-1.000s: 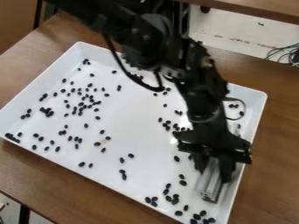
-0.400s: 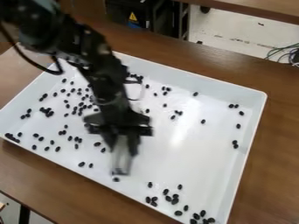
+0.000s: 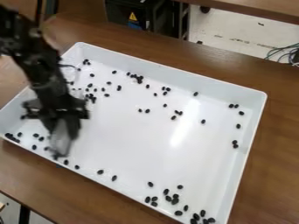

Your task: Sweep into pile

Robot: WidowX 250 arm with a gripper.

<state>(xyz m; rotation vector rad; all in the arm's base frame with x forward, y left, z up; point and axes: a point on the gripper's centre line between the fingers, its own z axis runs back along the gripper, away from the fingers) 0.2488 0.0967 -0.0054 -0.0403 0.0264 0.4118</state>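
Gripper [image 3: 64, 129] clamped on grey bar [image 3: 59, 143], left in view over white tray [image 3: 181, 75]; black beans [image 3: 203, 121] scattered inside.

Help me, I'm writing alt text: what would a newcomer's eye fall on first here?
The large white tray on the wooden table stands out most, with dark bean-like pieces scattered across it and clustered near its bottom corner. Next comes the black gripper at the picture's left, holding a greyish bar over the tray.

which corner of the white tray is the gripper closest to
The tray corner at the picture's left edge: the gripper hangs low near it with the grey block, while the other three are farther away.
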